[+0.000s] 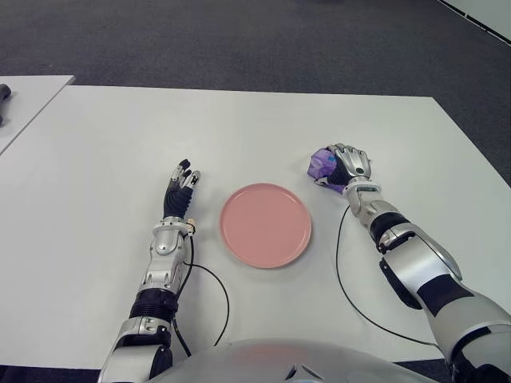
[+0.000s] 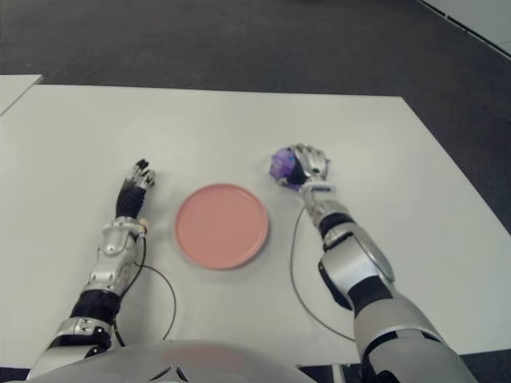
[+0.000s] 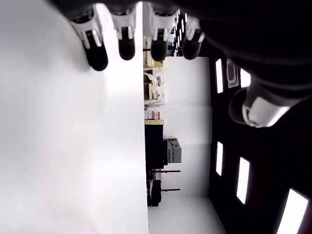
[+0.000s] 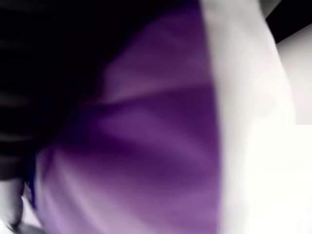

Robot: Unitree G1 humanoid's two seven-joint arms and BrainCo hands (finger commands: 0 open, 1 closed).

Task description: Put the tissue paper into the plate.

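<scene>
We see the right robot hand (image 1: pixel 348 166) grasping the purple tissue (image 1: pixel 322 165) just right of and beyond the pink plate (image 1: pixel 265 224) on the white desk (image 1: pixel 239 136). The left robot hand (image 1: pixel 180 187) shows left of the plate, fingers extended and released.

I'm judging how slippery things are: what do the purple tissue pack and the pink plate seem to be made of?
The purple tissue pack, gripped in the right hand, looks like soft plastic film: it shows creases and a slight sheen. The pink plate on the white table looks like matte plastic or melamine, with even colour and no glare; ceramic cannot be ruled out.
</scene>
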